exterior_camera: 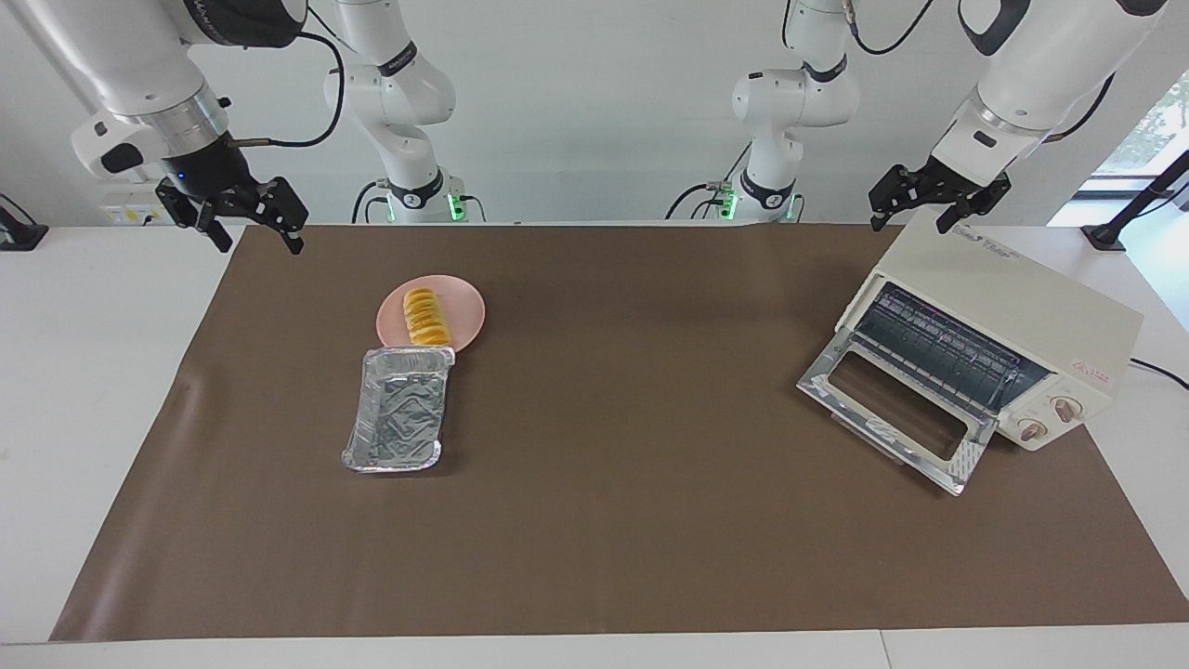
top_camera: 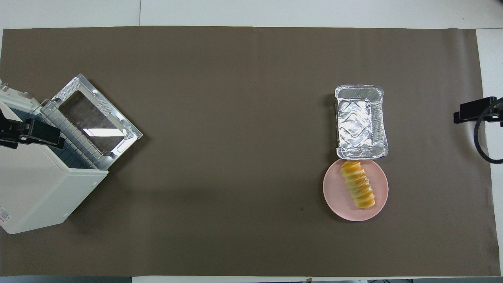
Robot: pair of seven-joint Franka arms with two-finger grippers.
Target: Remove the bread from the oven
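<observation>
The bread (exterior_camera: 425,316) (top_camera: 357,184), a ridged golden loaf, lies on a round pink plate (exterior_camera: 464,311) (top_camera: 336,192), with nothing touching it. The cream oven (exterior_camera: 1012,307) (top_camera: 35,188) stands at the left arm's end of the table with its glass door (exterior_camera: 896,409) (top_camera: 98,114) dropped open. Only a bare wire rack shows inside. My left gripper (exterior_camera: 912,218) (top_camera: 31,133) hangs open over the oven's top. My right gripper (exterior_camera: 258,232) (top_camera: 471,112) is open, holds nothing and is raised over the mat's edge at the right arm's end, well clear of the plate.
A crinkled foil tray (exterior_camera: 398,409) (top_camera: 360,122) with nothing in it lies against the plate, farther from the robots. A brown mat (exterior_camera: 632,520) covers the table. The open oven door juts out over the mat.
</observation>
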